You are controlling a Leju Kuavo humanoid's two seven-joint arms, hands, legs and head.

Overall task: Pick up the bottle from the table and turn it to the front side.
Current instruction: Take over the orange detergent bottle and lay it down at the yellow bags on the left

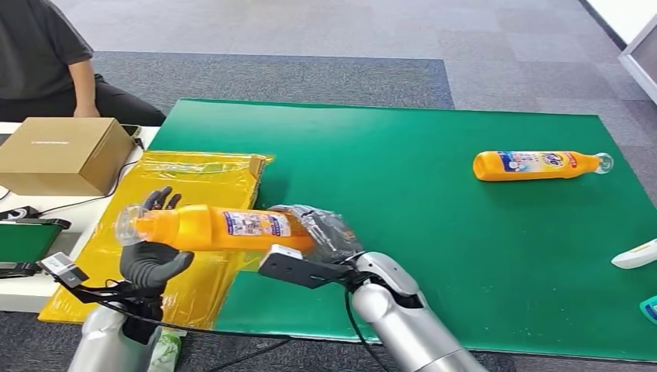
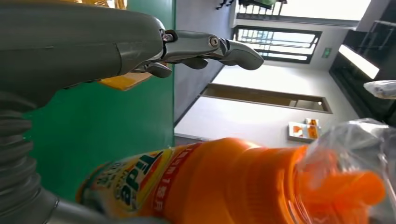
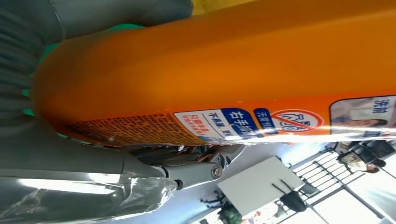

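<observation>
Glossy orange plastic bottle point(image 1: 225, 228), held level above the near left edge of the green-matted bench point(image 1: 403, 201), clear-wrapped cap end pointing left. Gripped at its base by the right hand point(image 1: 321, 236), itself sheathed in crinkled clear film; near the neck, the dark-fingered left hand point(image 1: 153, 260) is open. Beneath, a shiny yellow plastic bag point(image 1: 194, 186). Far right, lying flat, a second orange bottle point(image 1: 534, 164). Far left, a matte cardboard box point(image 1: 62, 153).

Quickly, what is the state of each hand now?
Left hand: open and empty, beside the orange bottle's capped end.
Right hand: holds the same bottle's base.
</observation>
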